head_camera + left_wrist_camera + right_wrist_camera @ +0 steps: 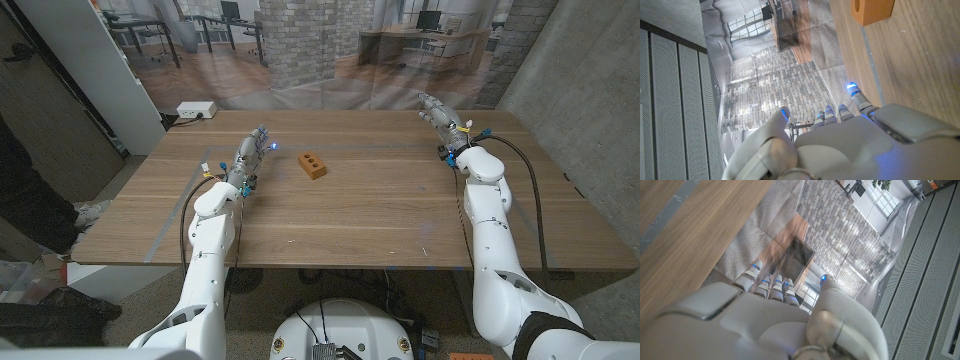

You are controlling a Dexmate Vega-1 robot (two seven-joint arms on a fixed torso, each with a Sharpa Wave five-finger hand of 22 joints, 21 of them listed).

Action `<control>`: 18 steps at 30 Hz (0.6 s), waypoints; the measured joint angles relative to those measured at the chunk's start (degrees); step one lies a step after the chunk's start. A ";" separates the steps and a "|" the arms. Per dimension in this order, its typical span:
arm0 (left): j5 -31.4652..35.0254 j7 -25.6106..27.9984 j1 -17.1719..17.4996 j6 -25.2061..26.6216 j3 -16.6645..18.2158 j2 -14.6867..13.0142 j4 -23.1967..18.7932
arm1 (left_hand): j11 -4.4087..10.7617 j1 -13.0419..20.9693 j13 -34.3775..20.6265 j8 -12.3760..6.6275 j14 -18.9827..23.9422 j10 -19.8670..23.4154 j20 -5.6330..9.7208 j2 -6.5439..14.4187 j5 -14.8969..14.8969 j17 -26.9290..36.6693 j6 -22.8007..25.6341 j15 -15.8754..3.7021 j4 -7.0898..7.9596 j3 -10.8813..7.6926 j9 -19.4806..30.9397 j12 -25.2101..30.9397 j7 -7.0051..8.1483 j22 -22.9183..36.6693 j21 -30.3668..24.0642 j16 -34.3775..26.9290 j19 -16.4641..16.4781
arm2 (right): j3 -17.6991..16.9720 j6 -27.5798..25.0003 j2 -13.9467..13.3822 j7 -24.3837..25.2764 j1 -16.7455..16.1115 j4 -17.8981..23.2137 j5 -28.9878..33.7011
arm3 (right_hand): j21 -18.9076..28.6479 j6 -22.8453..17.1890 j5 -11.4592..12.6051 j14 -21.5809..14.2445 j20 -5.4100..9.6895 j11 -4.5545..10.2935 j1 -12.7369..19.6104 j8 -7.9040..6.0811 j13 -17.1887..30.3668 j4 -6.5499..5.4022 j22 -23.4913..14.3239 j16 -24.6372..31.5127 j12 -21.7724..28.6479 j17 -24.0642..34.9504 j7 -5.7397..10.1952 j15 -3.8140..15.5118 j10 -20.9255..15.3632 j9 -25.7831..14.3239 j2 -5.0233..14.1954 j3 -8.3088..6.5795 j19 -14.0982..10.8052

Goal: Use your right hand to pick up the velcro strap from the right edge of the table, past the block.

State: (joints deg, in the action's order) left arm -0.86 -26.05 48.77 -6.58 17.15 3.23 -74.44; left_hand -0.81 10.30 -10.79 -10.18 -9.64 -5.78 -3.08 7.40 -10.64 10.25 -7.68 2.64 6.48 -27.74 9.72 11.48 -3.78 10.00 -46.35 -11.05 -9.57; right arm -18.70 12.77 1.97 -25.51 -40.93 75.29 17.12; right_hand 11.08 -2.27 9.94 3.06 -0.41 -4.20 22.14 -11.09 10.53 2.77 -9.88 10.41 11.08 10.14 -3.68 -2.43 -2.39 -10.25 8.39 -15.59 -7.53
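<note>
Head view has the two white arms rising from the bottom corners over the wooden worktop (380, 215). Left of centre, the left robot hand (252, 152) reaches up the frame with its fingers stretched out and holds nothing; in the left wrist view its fingers (840, 112) lie straight and close together, the thumb set a little apart. Just right of that hand, near the middle of the frame, sits the orange block (313, 166), on the wood and touching neither hand; a corner of it shows in the left wrist view (871, 10). Farther up, at the upper right, the right robot hand (440, 112) stretches past the worktop's far edge, fingers extended and nothing in them; the right wrist view shows the fingers (771, 287) straight with the thumb apart. I cannot make out a velcro strap anywhere on the worktop. Upper left, near the far edge, a white box (196, 110) lies on the worktop.
</note>
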 measured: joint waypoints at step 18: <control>0.03 0.16 0.69 0.05 -0.02 0.31 -0.99 | 0.00 0.00 0.00 0.00 0.00 0.00 0.00 0.00 0.00 0.00 0.00 0.00 0.00 0.00 0.00 0.00 0.00 0.00 0.60 0.00 0.00 | 0.38 0.22 -1.65 1.16 0.09 2.08 3.37 | 0.00 -1.22 0.00 -0.31 0.42 0.30 0.29 0.00 0.00 0.40 0.00 0.00 0.00 0.00 -0.01 0.31 -0.30 0.00 0.30 -0.41 -0.42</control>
State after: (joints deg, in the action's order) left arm -0.83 -25.88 49.45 -6.54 17.12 3.54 -75.43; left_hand -0.81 10.30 -10.79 -10.18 -9.64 -5.78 -3.08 7.40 -10.64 10.25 -7.68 2.64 6.48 -27.74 9.72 11.48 -3.78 9.99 -45.75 -11.05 -9.57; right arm -18.33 12.99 0.32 -24.34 -40.84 77.37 20.49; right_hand 11.08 -3.49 9.94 2.75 0.01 -3.90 22.43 -11.09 10.53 3.17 -9.88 10.41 11.08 10.15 -3.69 -2.12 -2.68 -10.25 8.69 -16.00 -7.94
